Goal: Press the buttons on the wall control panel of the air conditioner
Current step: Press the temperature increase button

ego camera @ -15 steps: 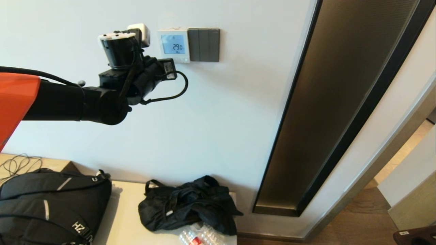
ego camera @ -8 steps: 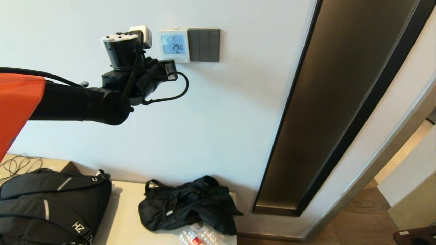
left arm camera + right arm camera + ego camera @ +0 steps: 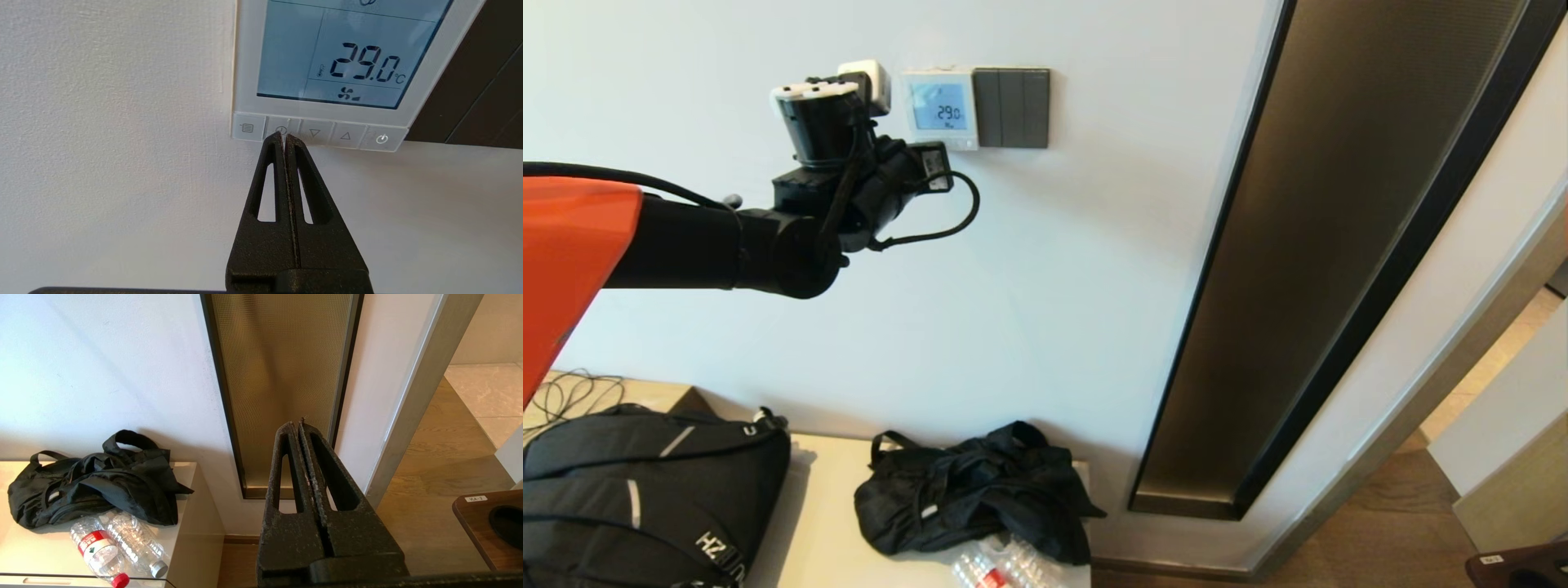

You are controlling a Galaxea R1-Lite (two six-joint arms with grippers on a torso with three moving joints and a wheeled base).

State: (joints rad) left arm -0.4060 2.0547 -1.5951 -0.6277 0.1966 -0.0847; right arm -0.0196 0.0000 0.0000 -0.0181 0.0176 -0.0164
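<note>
I see bright daylight on the wall, a soft shadow under the black bag, and everything looks sharp

Head view from above, facing wall, left arm and panel far off, left wrist view close behind pressed-together fingers facing panel, right wrist view low, facing wall, sharing bag with head view

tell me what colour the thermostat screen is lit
Pale blue screen, clearest in the left wrist view.
</note>
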